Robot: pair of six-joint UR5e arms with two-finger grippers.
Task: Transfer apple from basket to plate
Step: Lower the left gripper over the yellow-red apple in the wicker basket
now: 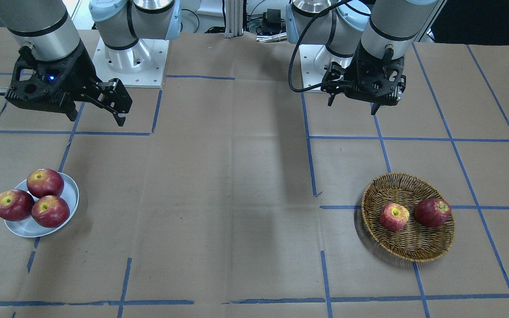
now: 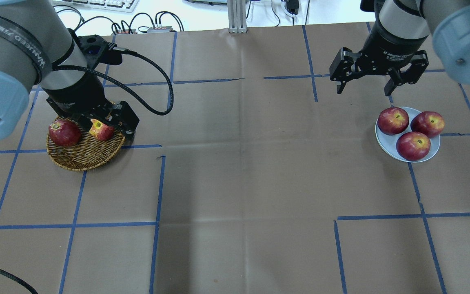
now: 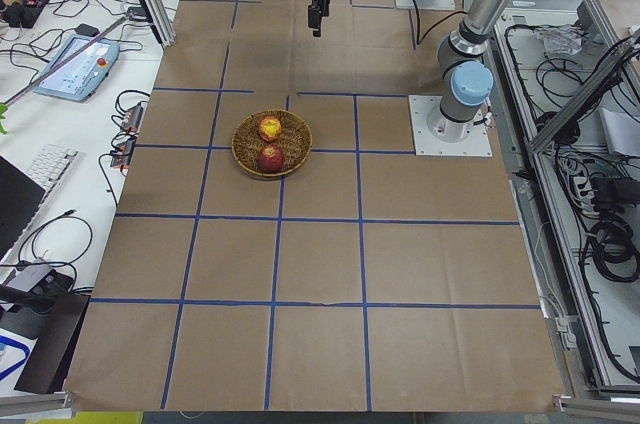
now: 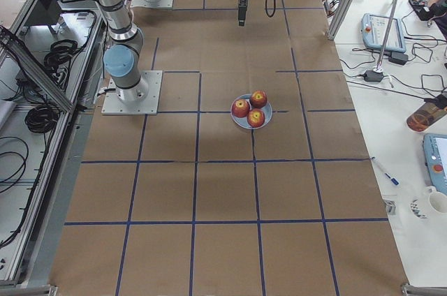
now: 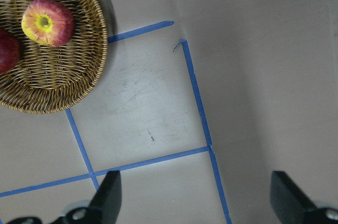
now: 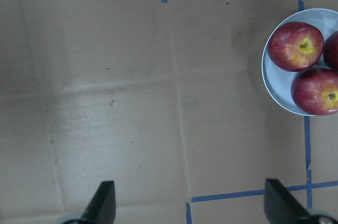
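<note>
The pale pinkish-red apple [image 1: 394, 217] with a yellow-green stem patch lies in the brown wicker basket [image 1: 413, 245], next to a darker red apple [image 1: 432, 212]. In the left wrist view the apple [image 5: 47, 21] and basket [image 5: 79, 76] sit at the top left. My left gripper [image 1: 352, 105] is open and empty, high above the table on the robot's side of the basket. The pale blue-grey plate [image 1: 24, 227] holds three dark red apples. My right gripper [image 1: 96, 117] is open and empty, raised on the robot's side of the plate [image 6: 274, 84].
Brown paper with a blue tape grid covers the table. The two arm bases stand on white plates at the robot's edge. Cables, keyboards and tablets lie beyond the table ends in the side views.
</note>
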